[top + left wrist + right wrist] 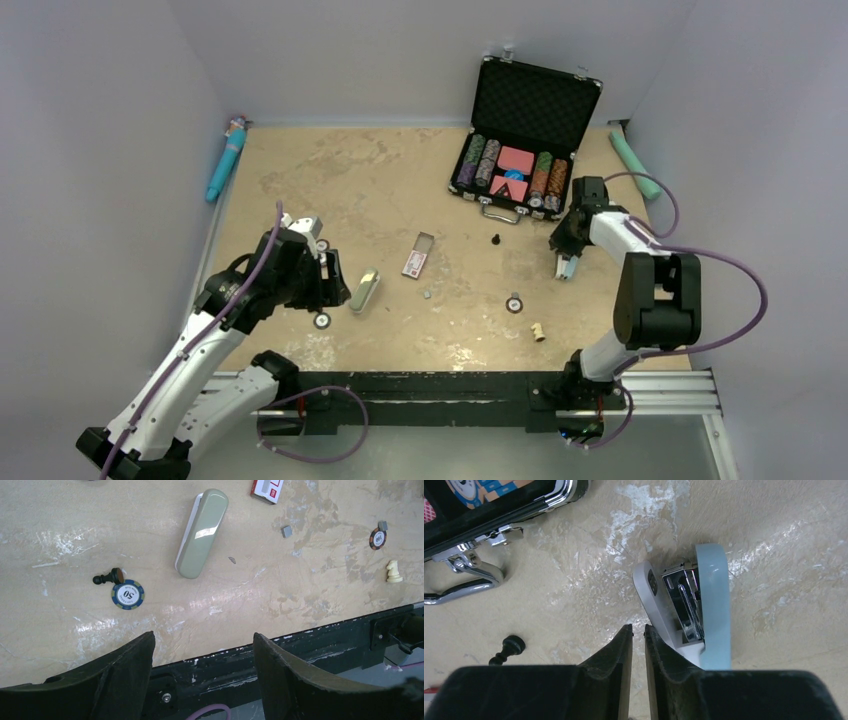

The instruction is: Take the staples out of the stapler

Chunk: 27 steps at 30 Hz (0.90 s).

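We find the pale-blue stapler [711,595] on its side, hinged open, likely to expose its metal track. The right gripper [638,627], fingers nearly together around nothing, sits just beside its white base (probably to nudge it). The left gripper [202,637] hangs spread and empty, apart from a closed grey-green stapler [201,532]. We see no loose staples near that one; we cannot tell whether any remain loaded.
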### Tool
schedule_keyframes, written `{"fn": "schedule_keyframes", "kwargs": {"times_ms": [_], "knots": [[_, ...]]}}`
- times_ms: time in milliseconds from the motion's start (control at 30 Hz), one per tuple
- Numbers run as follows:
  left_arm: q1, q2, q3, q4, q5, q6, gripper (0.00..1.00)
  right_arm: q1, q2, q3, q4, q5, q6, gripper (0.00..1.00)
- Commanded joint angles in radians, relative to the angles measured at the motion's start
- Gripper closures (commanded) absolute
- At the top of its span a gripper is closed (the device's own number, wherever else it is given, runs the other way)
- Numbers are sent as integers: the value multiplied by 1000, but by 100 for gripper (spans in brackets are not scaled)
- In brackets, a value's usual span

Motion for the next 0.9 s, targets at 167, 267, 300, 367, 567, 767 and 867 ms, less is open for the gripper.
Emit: {"fn": "schedule_keyframes", "kwargs": {"times_ms": [167,267,300,367,567,767,867], "knots": [[1,-20,-4,21,-15,14,25,20,41,-29,58,0,7,82],[1,-25,-5,18,-15,13,25,29,31,-9,43,-19,-4,81],[1,-28,-5,18,-33,11,25,29,18,6,30,-22,-14,80],[1,-30,-5,16,-42,10,25,28,-9,45,2,-15,-38,77],[1,-28,-4,18,-44,10,25,29,-34,123,-88,17,-91,64],[1,-31,-5,18,-46,9,25,29,-104,40,-86,59,-68,45],[2,-25,-5,20,-39,10,25,23,-74,35,-80,106,-63,53]]}}
